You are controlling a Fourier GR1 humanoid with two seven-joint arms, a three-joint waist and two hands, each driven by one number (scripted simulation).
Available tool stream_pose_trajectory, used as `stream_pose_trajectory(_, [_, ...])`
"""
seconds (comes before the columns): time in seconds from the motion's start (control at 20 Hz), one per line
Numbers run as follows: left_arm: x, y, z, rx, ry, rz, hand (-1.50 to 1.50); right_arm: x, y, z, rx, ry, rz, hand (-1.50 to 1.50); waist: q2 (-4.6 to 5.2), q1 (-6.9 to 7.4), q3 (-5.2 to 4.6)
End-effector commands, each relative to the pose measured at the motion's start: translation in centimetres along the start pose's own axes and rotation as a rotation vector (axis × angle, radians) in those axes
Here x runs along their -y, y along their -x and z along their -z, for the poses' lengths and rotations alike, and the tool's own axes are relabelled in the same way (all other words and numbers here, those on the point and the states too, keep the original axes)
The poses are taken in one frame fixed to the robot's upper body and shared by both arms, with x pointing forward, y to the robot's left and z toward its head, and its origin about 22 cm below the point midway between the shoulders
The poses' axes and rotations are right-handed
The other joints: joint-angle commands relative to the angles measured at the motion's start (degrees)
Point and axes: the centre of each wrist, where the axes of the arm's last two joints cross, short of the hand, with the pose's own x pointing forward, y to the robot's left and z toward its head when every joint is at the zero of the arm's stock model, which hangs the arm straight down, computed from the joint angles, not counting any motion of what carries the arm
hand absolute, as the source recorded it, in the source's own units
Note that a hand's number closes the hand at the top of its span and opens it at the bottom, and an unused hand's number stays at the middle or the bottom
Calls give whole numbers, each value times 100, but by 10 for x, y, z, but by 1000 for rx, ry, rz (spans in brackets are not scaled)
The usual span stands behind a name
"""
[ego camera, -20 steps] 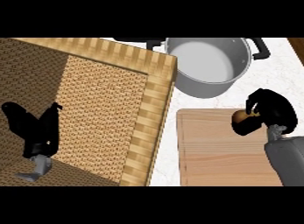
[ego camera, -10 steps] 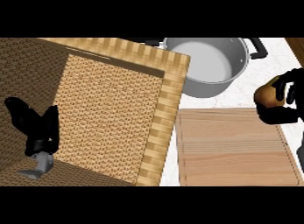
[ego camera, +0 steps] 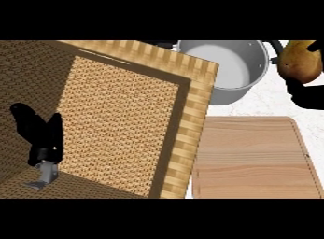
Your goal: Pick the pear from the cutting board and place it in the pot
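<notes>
Your right hand (ego camera: pixel 314 88) is at the right edge, black fingers curled round the pear (ego camera: pixel 299 63), so it's clamped on it. Pear is brownish-yellow, rounded, speckled skin, lifted off the board and sitting just right of the pot (ego camera: pixel 228 70), about level with its rim, not yet over the opening. Part of the hand is cut off by the edge.

Pot: round, grey metal, smooth pale inside, dark handle showing at its upper right. Cutting board (ego camera: pixel 254 158): light wood, fine straight grain, rounded corners, flat on a white marbled counter (ego camera: pixel 274 100), nothing on it now.

Big woven basket-like box (ego camera: pixel 116 121) fills the left side, tight wicker weave, lighter striped wooden rim; its corner overlaps the pot's left side in view.

Your left hand (ego camera: pixel 40 128) shows low left against the weave, fingers straight and apart, resting, holding nothing.

Versus half a second ago: pear and right hand have gone up and right, now higher beside the pot handle. A second ago the hand was down at the board's top edge. Left hand unchanged.
</notes>
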Motion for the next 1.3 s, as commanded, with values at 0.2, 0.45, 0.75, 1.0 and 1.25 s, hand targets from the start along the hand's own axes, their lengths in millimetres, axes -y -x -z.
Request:
stream_pose_trajectory(0.2, [12,-9,6,97,70,38,0,15,-67,42,7,-19,55,150,21,74,3])
stream_pose_trajectory(0.45, [0,-3,9,114,65,26,0,-4,-65,76,-72,-21,74,150,33,61,4])
stream_pose_trajectory(0.75, [5,-3,6,119,76,19,0,-43,-72,110,-105,-90,60,150,48,114,5])
stream_pose_trajectory(1.0, [-1,-4,8,118,77,29,0,-93,-43,119,-59,-142,-5,150,66,132,6])
stream_pose_trajectory(1.25, [16,1,-1,99,87,41,0,-128,-26,121,-232,-275,185,-150,60,118,11])
